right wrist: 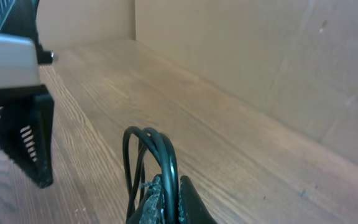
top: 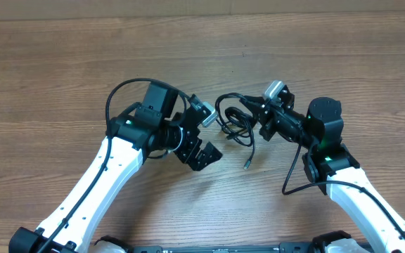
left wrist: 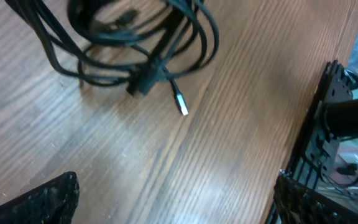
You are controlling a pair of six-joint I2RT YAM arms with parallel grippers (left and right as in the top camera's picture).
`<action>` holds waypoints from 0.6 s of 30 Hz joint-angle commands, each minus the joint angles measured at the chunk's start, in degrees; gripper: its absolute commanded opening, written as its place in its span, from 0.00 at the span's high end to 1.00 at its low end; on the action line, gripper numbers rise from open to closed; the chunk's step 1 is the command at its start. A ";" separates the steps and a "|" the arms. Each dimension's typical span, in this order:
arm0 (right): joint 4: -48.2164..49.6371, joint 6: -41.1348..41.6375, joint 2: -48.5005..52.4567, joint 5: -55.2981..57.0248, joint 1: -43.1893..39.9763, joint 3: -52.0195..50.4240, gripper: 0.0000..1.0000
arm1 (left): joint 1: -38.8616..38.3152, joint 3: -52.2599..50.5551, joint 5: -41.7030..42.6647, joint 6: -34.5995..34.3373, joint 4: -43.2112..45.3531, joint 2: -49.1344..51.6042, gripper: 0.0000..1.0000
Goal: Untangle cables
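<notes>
Overhead: the cables (top: pixel 236 121) hang in a loose black tangle at frame centre, above the wooden table (top: pixel 343 56). R gripper (top: pixel 261 117) is at the tangle's right edge, jaws pinched tight on the cables. In its wrist cam we see the cables (right wrist: pixel 159 149) arching up from btwn the closed fingers at bottom centre. L gripper (top: pixel 202 153) is lower left of the tangle, jaws spread wide, holding nothing, clear of the cords. One strand trails down-frame to a silvery plug tip (top: pixel 247 164) hanging above the wood. L wrist cam puts that plug tip (left wrist: pixel 181 103) near centre, w/ the knot upper left.
</notes>
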 commanded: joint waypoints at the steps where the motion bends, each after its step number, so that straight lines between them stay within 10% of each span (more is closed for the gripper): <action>1: 0.50 1.86 -1.11 -2.38 -0.26 1.01 0.96 | -0.15 -0.76 -0.48 -2.80 1.68 0.35 0.00; 12: 1.33 9.03 -1.11 -12.35 -0.28 1.01 0.96 | -0.09 -0.74 2.36 7.72 3.39 0.00 0.19; 18: -2.84 8.96 -1.11 -12.63 -1.84 1.01 0.96 | 2.32 -0.74 9.94 13.40 3.26 -2.47 0.07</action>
